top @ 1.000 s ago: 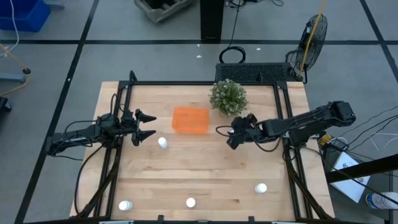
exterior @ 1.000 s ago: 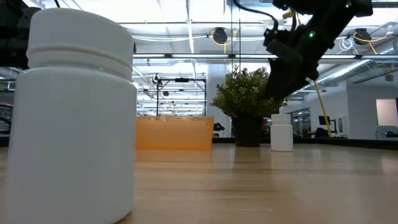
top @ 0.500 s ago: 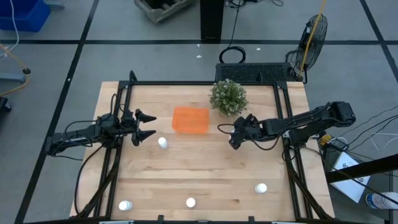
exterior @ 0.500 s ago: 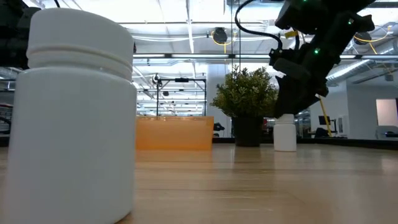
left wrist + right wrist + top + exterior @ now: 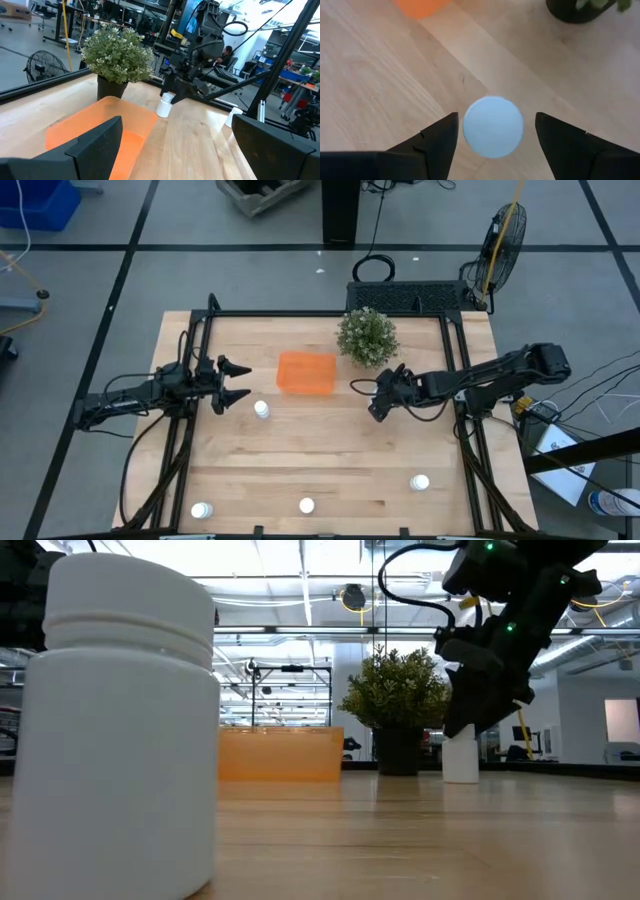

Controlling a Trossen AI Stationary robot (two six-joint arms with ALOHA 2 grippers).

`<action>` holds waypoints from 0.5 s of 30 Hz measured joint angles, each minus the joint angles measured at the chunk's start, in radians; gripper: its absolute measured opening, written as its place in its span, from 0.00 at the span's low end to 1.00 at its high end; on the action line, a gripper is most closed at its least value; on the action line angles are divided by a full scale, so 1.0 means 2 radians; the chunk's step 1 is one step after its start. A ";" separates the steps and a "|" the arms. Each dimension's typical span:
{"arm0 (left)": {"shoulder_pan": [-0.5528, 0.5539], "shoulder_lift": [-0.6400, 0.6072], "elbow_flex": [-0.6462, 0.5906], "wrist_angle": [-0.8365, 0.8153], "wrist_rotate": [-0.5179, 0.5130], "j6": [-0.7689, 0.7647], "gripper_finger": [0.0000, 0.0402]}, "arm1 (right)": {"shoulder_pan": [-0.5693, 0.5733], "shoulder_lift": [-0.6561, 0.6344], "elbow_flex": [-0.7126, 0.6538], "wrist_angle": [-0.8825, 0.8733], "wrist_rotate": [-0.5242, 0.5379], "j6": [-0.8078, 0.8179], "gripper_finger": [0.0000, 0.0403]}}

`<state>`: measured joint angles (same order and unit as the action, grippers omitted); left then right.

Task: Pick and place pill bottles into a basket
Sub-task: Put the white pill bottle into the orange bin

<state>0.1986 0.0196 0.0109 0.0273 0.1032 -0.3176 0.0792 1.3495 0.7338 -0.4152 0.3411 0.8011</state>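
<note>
On the wooden counter (image 5: 330, 450), a pill bottle (image 5: 493, 126) is being straddled, ungripped, by the spread fingers of the right gripper (image 5: 375, 407) near the basket (image 5: 306, 372), while the left gripper (image 5: 236, 380) is being held wide open beside another bottle (image 5: 262, 410).

Right gripper (image 5: 470, 730) is lower than one second ago, now level with the pill bottle (image 5: 460, 757) beside the plant (fingers spread either side of its cap). Its wrist has shifted slightly toward the table's near edge.
</note>
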 joint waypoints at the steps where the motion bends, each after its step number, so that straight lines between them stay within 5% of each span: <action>1: 0.000 0.000 0.000 0.000 0.000 0.000 0.94 | 0.000 0.003 0.000 0.000 -0.003 0.000 0.60; 15: 0.000 0.000 0.000 0.000 0.000 0.000 0.94 | -0.017 0.010 0.000 0.042 -0.013 -0.019 0.37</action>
<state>0.1989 0.0196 0.0109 0.0273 0.1028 -0.3176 0.0452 1.3696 0.7341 -0.3320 0.3161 0.7638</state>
